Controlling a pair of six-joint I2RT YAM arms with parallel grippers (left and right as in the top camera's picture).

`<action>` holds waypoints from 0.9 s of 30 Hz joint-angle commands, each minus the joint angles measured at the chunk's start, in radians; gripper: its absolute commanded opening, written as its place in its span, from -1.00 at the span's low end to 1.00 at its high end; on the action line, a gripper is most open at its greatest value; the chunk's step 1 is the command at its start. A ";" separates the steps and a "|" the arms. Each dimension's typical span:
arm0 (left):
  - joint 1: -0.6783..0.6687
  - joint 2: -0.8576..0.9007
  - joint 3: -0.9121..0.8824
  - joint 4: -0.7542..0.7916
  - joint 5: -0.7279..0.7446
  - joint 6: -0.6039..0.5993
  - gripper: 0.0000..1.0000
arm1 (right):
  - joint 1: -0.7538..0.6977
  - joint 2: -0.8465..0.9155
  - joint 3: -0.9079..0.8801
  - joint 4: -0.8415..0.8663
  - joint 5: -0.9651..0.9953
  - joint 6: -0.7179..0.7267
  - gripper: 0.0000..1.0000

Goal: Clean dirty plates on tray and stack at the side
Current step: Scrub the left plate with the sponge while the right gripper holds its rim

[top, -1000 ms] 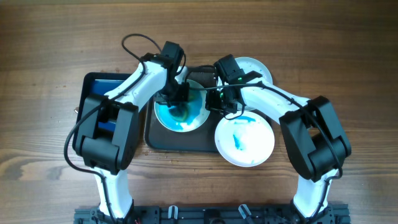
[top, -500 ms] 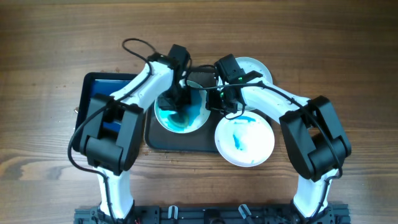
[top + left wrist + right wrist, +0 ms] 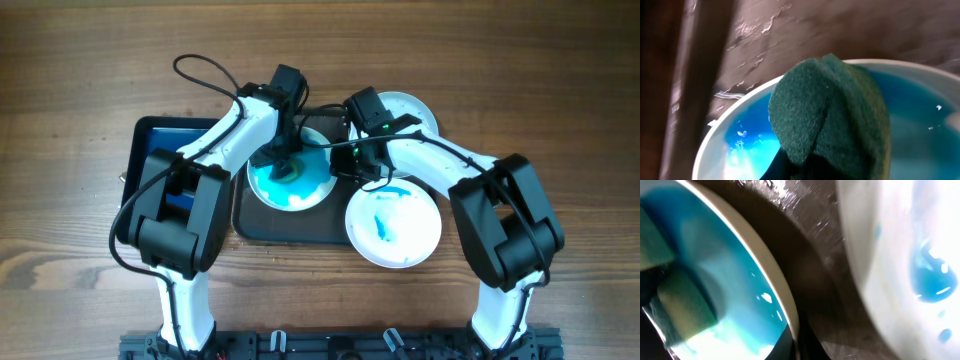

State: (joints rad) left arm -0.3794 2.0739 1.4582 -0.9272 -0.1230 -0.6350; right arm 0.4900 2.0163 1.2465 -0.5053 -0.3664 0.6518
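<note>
Scrubbing is early: your left hand (image 3: 284,165) clamps the green pad (image 3: 830,110) onto the blue plate (image 3: 300,192) on the tray (image 3: 290,230), your right hand (image 3: 351,165) pinches that plate's rim, and the smeared plate (image 3: 395,228) and third plate (image 3: 416,106) lie unstacked.

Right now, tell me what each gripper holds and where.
Left gripper pinches the green scouring pad by its near end, pad on the blue plate. Right gripper appears to clamp that plate's rim.
</note>
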 commanded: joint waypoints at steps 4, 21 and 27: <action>0.000 0.017 -0.020 -0.142 0.406 0.379 -0.92 | -0.012 0.040 -0.011 -0.018 0.050 0.002 -0.92; 0.031 0.017 -0.020 0.192 0.217 0.447 -0.92 | -0.012 0.040 -0.011 -0.019 0.050 0.002 -0.91; 0.166 0.017 -0.020 0.126 0.001 0.259 -0.92 | -0.012 0.040 -0.011 -0.019 0.051 0.002 -0.92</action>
State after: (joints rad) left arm -0.3145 2.0811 1.4425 -0.7597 0.1631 -0.2470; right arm 0.4770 2.0163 1.2465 -0.5102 -0.3687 0.6510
